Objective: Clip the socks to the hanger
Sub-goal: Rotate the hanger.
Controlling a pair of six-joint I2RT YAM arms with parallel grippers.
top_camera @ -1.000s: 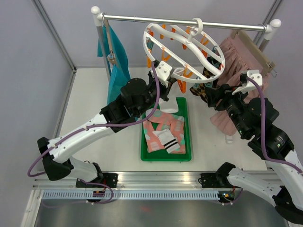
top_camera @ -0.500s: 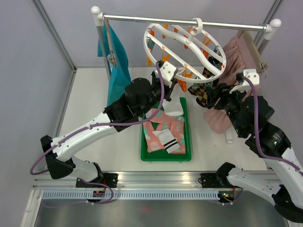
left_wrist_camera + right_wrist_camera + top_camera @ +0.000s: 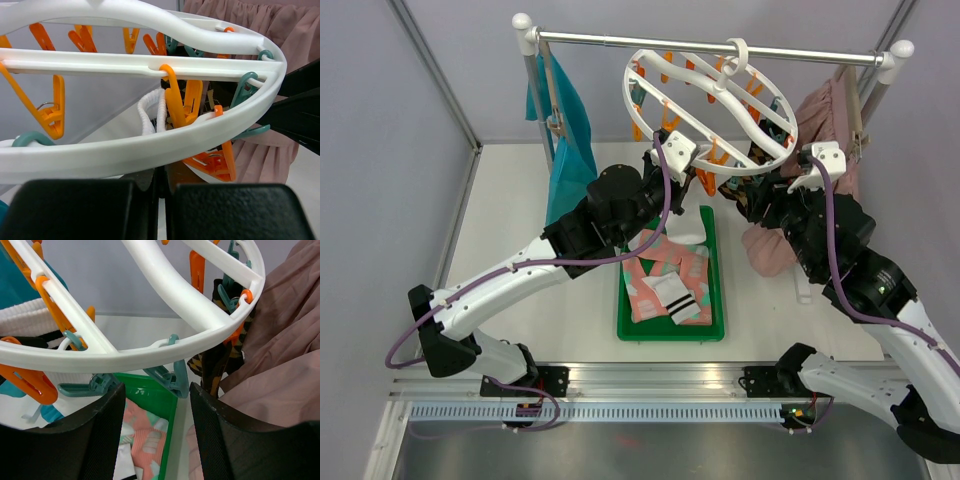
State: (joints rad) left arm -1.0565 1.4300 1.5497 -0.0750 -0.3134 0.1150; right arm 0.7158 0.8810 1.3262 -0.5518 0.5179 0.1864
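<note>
Since a moment ago the right hand (image 3: 156, 390) has come down slightly under the hanger (image 3: 125, 149) rim, fingers apart; the left hand (image 3: 161, 200) is closed. One argyle sock (image 3: 210, 365) hangs from it — one green tray (image 3: 672, 333) holds pink socks (image 3: 655, 275) and one striped sock (image 3: 677, 295).

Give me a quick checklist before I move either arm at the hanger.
1. Left gripper shut: ok.
2. White sock seated in the orange clip: cannot tell; the cuff sits right beside the clip and the bite is hidden.
3. Right gripper open under the rim of the hanger: ok.
4. Argyle sock hanging from the hanger: ok.
5. All socks hung: not ok; pink socks and a striped sock lie in the tray.
</note>
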